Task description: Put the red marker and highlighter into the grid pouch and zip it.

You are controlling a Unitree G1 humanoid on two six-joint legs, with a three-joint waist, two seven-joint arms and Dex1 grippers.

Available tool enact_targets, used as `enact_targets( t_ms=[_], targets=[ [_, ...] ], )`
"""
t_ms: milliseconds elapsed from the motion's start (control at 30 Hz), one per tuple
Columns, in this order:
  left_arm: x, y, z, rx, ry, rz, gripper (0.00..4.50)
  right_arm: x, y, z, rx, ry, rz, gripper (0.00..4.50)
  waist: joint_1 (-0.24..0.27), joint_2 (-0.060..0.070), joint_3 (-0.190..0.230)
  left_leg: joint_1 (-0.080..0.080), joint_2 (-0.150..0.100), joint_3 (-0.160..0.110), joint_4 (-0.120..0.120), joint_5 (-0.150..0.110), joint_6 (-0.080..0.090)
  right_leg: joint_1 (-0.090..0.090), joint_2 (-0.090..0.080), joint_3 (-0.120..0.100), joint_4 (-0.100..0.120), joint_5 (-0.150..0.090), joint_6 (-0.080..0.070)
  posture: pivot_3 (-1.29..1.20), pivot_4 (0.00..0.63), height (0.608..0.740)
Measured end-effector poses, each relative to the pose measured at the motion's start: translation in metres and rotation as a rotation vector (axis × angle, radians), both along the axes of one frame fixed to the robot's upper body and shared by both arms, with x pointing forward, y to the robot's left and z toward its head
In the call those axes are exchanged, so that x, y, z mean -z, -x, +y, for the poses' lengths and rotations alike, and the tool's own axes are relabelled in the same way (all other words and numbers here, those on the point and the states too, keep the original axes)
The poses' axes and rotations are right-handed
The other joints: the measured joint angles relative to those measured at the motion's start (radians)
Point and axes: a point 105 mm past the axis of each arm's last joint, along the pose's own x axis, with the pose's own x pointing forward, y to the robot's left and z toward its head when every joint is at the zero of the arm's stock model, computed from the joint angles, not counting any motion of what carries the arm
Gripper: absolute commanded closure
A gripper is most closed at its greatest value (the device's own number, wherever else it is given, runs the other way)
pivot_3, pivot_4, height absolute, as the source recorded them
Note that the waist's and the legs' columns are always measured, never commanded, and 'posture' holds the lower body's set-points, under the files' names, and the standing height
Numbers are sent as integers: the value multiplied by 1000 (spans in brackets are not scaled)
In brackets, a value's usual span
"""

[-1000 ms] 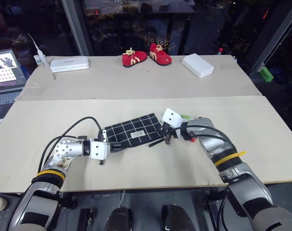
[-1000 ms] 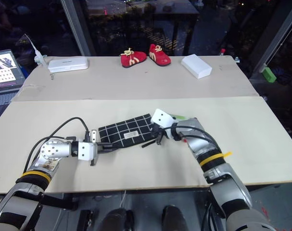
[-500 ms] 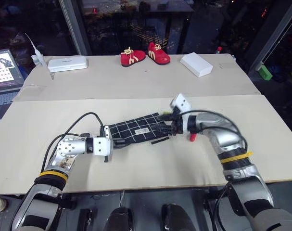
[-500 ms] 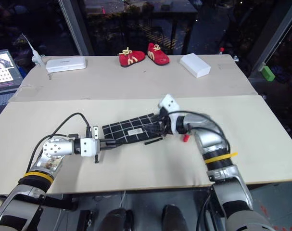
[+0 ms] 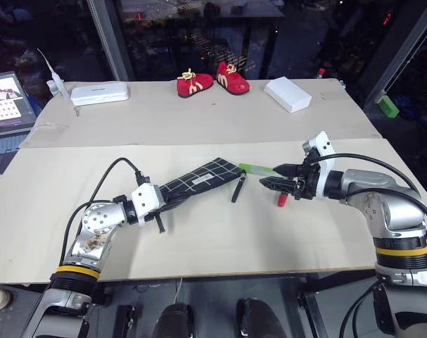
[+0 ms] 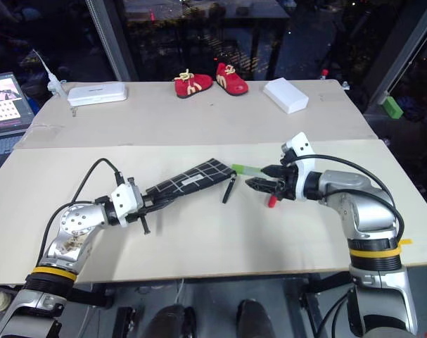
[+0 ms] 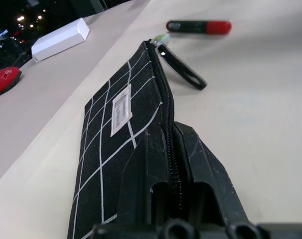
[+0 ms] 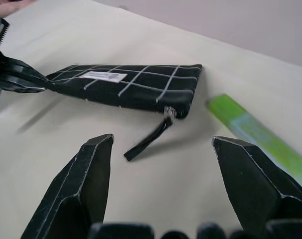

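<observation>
Beige table (image 5: pixel 199 120) before dark glass wall (image 5: pixel 164 35) with metal posts.

You have bare table (image 5: pixel 220 232) on the near side of the grid pouch (image 5: pixel 199 180); the highlighter (image 5: pixel 257 169) and red marker (image 5: pixel 282 200) seem to crowd its zipper end.

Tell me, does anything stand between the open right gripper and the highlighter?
Nothing visible does. The right gripper faces bare table, with the highlighter lying just ahead beside the grid pouch.

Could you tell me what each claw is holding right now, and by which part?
The left claw pinches the grid pouch at its near end; the right claw is open and empty.
</observation>
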Motion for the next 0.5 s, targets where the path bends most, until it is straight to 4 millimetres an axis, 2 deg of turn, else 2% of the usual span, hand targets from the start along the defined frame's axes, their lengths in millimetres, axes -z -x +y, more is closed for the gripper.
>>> enact_targets(
  t_ms=[100, 200, 367, 500],
  targets=[
    [-4, -2, -6, -12, 42, 9, 4500, 21, -23, 10, 129, -11, 47, 961, -4, 0, 0, 4, -1, 0, 0, 0, 0, 3, 1, 0, 0, 0, 0, 0, 150, 740],
    [-6, -3, -9, -26, 71, 21, 4500, 37, -36, 4, 222, 1, 100, 961, 5, 0, 1, 1, -1, 0, -1, 0, -1, 2, 0, 0, 0, -1, 0, 0, 150, 740],
    [-12, -4, -9, -45, 86, 16, 4500, 30, -47, 4, 243, 3, 65, 961, 5, 0, 1, -2, -2, -1, -1, 0, 0, 0, -1, -1, 0, 0, 1, 0, 150, 740],
    [-11, 0, -10, -47, 90, 24, 4500, 36, -49, 13, 218, 13, 81, 961, 4, 0, 1, -2, -1, -1, -1, 0, 1, 0, 0, -1, -1, 0, 1, 0, 150, 740]
  ],
)
